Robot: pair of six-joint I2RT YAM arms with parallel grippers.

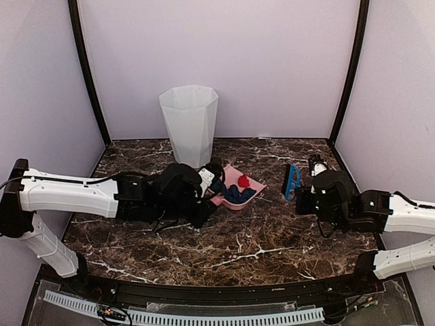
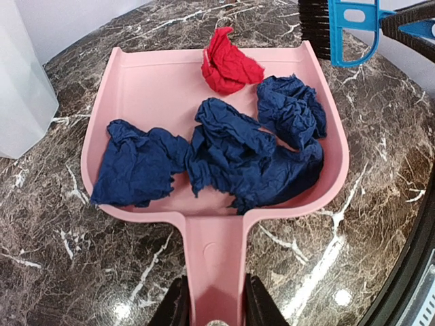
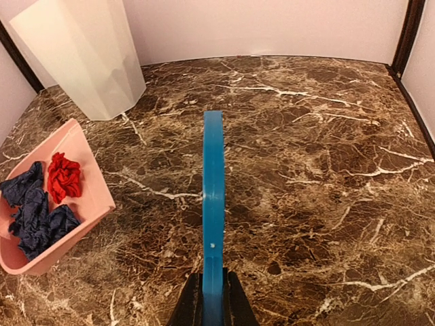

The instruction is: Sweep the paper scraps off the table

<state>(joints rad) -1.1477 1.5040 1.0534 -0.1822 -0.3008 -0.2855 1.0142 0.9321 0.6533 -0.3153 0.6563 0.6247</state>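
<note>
Paper scraps lie in the pink dustpan point(image 2: 129, 81): several navy blue wads point(image 2: 251, 153) and one red wad point(image 2: 228, 64). The pan also shows in the top view point(image 1: 234, 178) and the right wrist view point(image 3: 92, 176). My left gripper point(image 2: 212, 309) is shut on the dustpan's handle point(image 2: 214, 251), the pan just above the dark marble table point(image 1: 258, 238). My right gripper point(image 3: 212, 302) is shut on the blue hand brush point(image 3: 213, 197), held edge-on above the table, to the right of the pan. The brush shows in the top view point(image 1: 292, 180) and the left wrist view point(image 2: 343, 24).
A tall white faceted bin point(image 1: 189, 124) stands at the back of the table, just behind and left of the dustpan; it also shows in the right wrist view point(image 3: 81, 51). Lilac walls close the back and sides. The black front rim point(image 1: 217, 288) bounds the near edge.
</note>
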